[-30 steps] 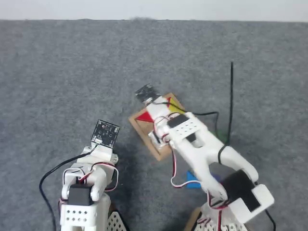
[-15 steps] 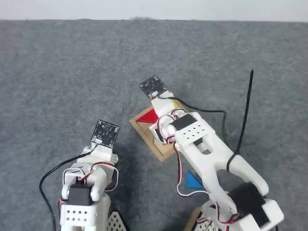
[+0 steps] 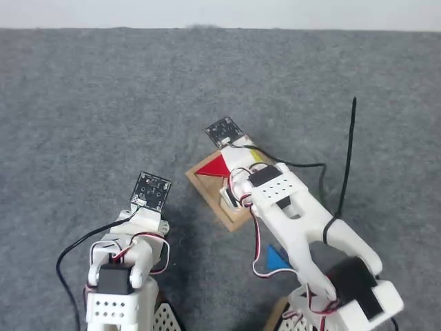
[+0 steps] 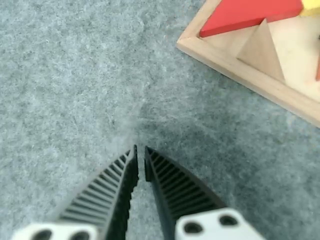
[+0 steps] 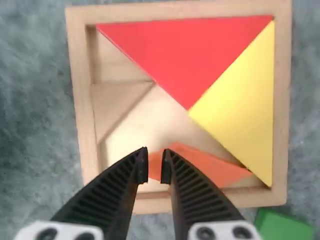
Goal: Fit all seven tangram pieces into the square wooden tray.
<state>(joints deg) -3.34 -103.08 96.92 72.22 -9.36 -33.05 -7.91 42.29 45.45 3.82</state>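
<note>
The square wooden tray holds a large red triangle, a large yellow triangle, a plain wood-coloured triangle and an orange piece along one edge. My right gripper hangs shut just above the orange piece's end, holding nothing. In the high view the right arm covers most of the tray; the red triangle shows beside it. My left gripper is shut over bare carpet, short of the tray's corner.
A blue triangle lies on the grey carpet near the right arm's base. A green piece sits just outside the tray's corner. The left arm stays at the near left. A black cable stands by the right arm.
The right arm has swung and shifted over the tray, its wrist moving slightly right. The left arm has not moved.
</note>
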